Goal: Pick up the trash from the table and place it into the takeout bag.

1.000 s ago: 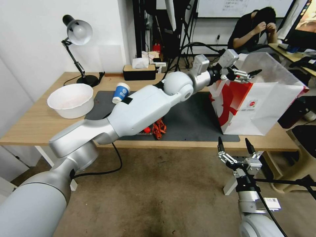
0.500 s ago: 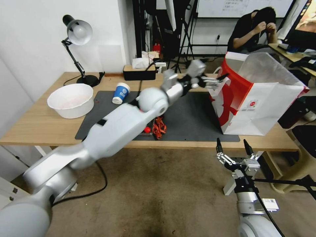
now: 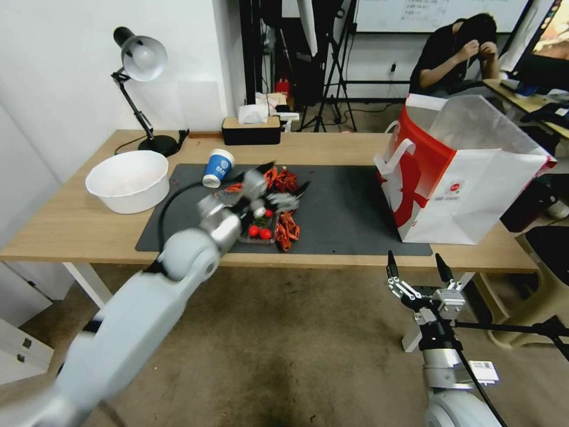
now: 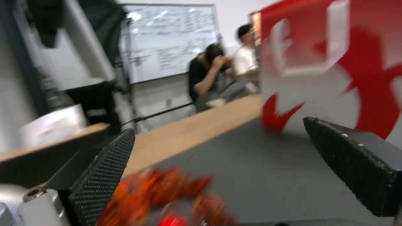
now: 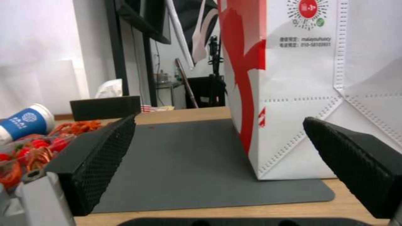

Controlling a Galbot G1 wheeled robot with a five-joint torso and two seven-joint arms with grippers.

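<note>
My left gripper, jaws wide and empty, hangs over the red crayfish scraps on the dark grey mat, so I risk scattering them away from the white-and-red paper takeout bag.

One takeout bag is standing on one table, which is carrying one dark grey mat. One blue-and-white paper cup and one white bowl are sitting there, along with one heap of red scraps. One desk lamp and one black tissue box are standing at the back. Two grippers are showing: left gripper and right gripper
</note>
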